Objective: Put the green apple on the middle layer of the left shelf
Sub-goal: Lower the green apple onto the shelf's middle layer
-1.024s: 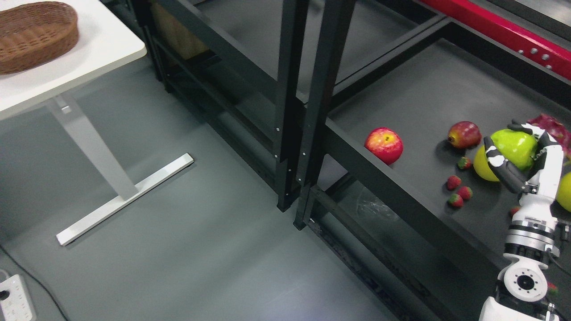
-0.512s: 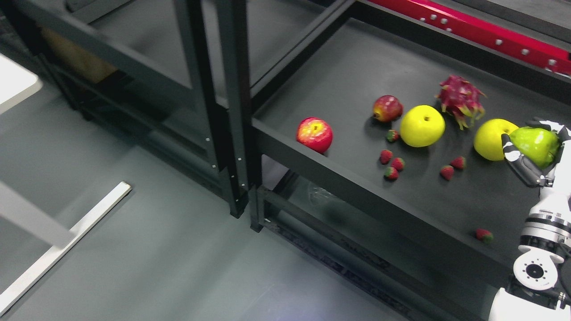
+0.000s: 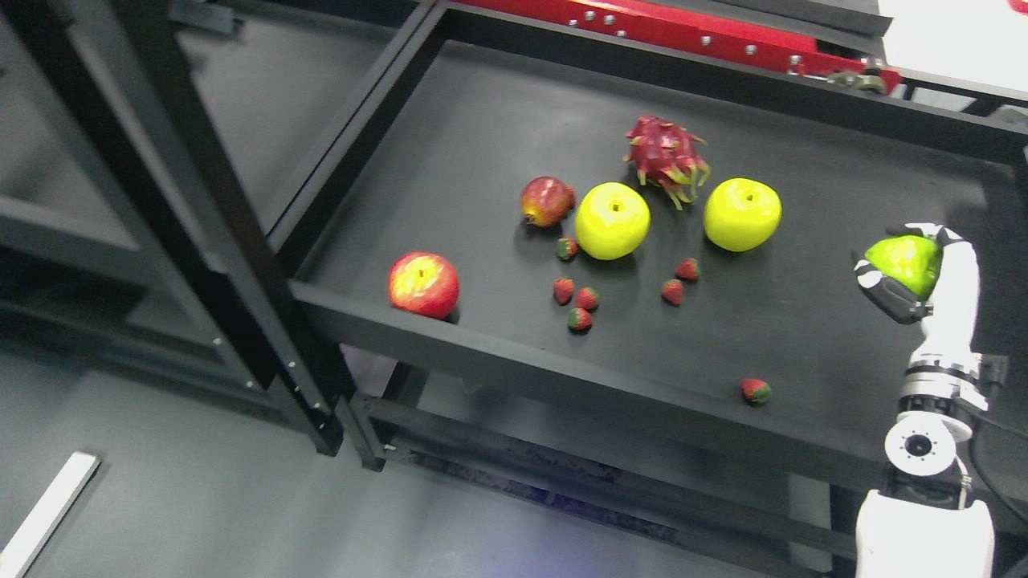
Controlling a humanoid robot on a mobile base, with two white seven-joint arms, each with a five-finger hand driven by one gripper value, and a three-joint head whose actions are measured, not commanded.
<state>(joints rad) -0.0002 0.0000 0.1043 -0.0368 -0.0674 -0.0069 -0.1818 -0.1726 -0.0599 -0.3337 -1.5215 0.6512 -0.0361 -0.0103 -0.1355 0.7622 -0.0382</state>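
Note:
My right hand (image 3: 911, 265) comes in from the lower right and is shut on the green apple (image 3: 906, 262). It holds the apple above the right part of a black shelf layer (image 3: 482, 160). The left shelf unit (image 3: 96, 217) stands to the left, behind black uprights; its layers look dark. My left arm is out of view.
On the black layer lie a red apple (image 3: 423, 284) at the front left, a small red fruit (image 3: 546, 201), two yellow apples (image 3: 612, 220) (image 3: 742, 213), a dragon fruit (image 3: 663, 156) and several strawberries (image 3: 578, 299). A red beam (image 3: 683, 32) runs behind. Black uprights (image 3: 233, 265) separate the shelves.
The camera has swung to the right, so the whole picture has shifted left. My right hand still holds the green apple at the picture's right.

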